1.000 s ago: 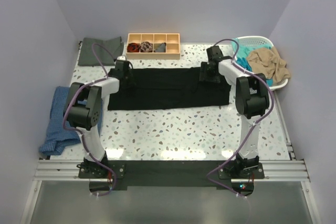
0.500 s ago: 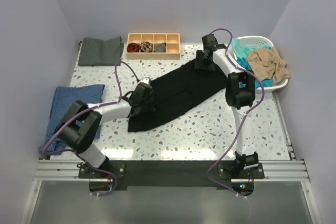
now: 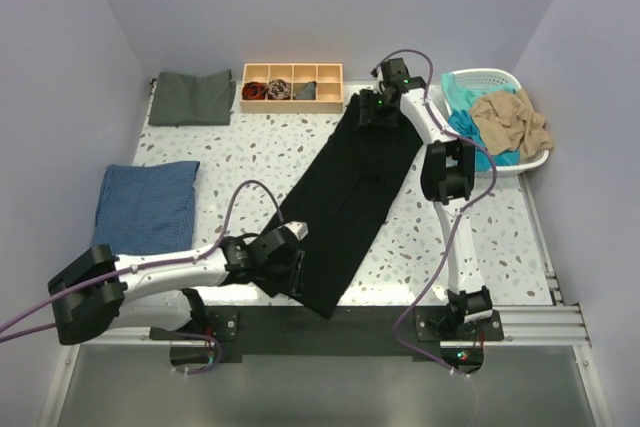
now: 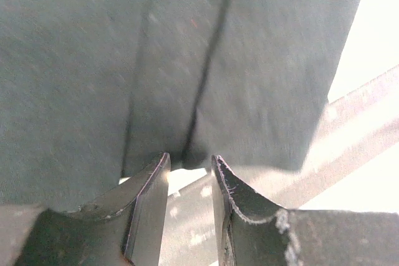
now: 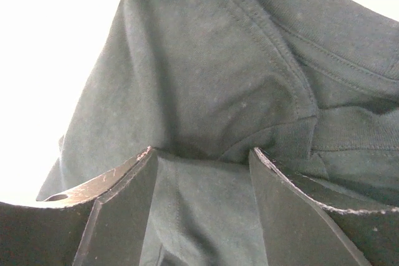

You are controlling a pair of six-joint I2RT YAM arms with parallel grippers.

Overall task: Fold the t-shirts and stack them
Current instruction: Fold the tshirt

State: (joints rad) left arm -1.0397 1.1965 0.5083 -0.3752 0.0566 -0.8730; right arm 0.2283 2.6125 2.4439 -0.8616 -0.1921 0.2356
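**Q:** Left gripper (image 3: 288,247), pose and state?
**A:** Arm stretched low along the near edge of the table (image 3: 450,237). Fingers part open at the near hem of the black t-shirt (image 3: 350,192).
**Q:** Right gripper (image 3: 368,112)?
**A:** Arm reaching to the far side, beside the basket (image 3: 487,74). Part open over bunched cloth by the collar (image 5: 336,135).
**Q:** Shirt?
**A:** Folded into a long narrow strip. It lies diagonally on the table from far right to the front edge, smooth and under both grippers.
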